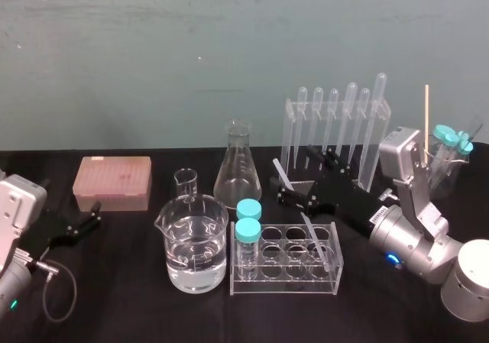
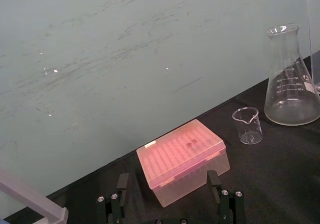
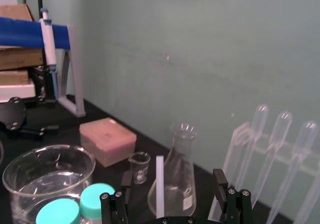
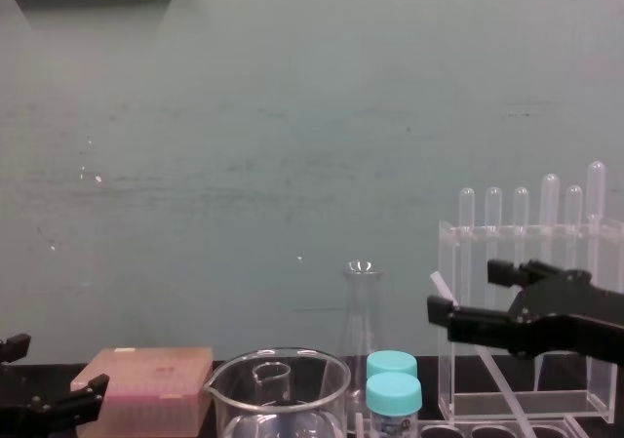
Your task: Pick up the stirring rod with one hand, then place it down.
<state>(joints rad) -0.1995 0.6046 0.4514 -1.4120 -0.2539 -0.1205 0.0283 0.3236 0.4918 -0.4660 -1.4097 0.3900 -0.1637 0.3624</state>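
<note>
Now | black table (image 1: 130,312), teal wall (image 1: 191,53) | right claw (image 1: 280,181) spread astride stirring rod (image 3: 160,184) | left claw (image 1: 92,215) spread, empty

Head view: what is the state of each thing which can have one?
stirring rod: leaning in the tube rack, not gripped
right gripper: open, around the rod
left gripper: open, parked at left
large beaker: part full of clear liquid
vials: capped
pink box: shut
</note>
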